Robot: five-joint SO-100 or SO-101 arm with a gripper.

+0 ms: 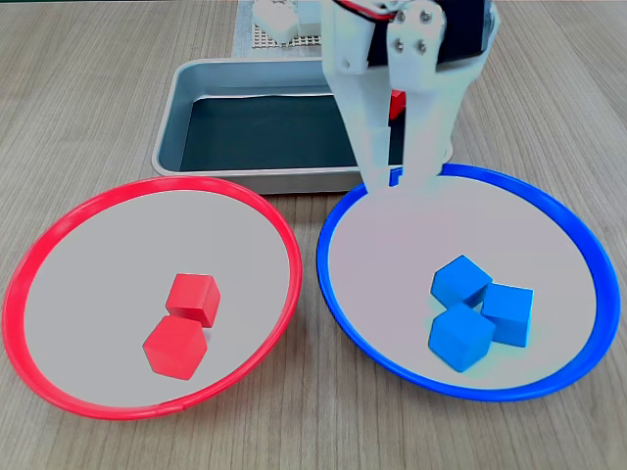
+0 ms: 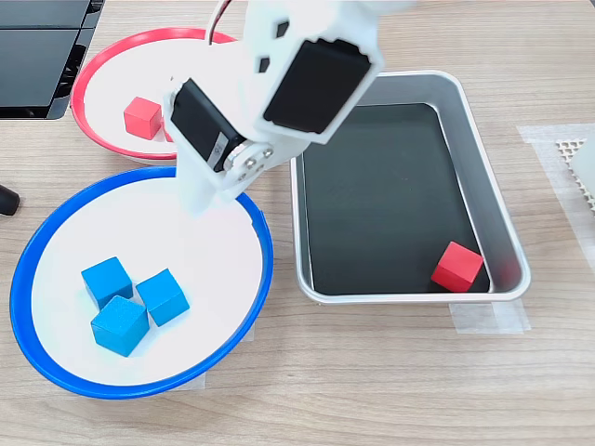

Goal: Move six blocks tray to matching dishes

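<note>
Fixed view from the front: end effector hanging tips-down over the far rim of the blue dish, just at the edge nearest the tray. Jaws only narrowly parted, with a sliver of blue rim visible between the tips; nothing held.

Three blue blocks clustered and touching in the blue dish. Two red ones touching in the red dish. One red block left in the tray, so likely the last piece to move.

Seen from the other fixed view, sitting flat on the dark tray floor, tucked into the corner nearest the camera on the right, close to both walls but apparently not pressed against them. Well apart from the end effector, across the whole width of the tray. Partly hidden behind the fingers in the front view, peeking through the gap between them.

Probably light and rigid: a small matte cube, flat-faced, unlikely to deform or break. Matte skin should give decent grip; dark liner below could let it skid if nudged off-centre. Best taken across two opposite flat faces, tips coming straight down, jaws opened wider than the cube first. Worth turning the wrist so neither finger fouls the raised rim, since the corner leaves little room on two sides. Faces look slightly turned against the tray walls, so aligning to the cube rather than the tray seems wiser. Counter around the dishes of no concern for the reach.
</note>
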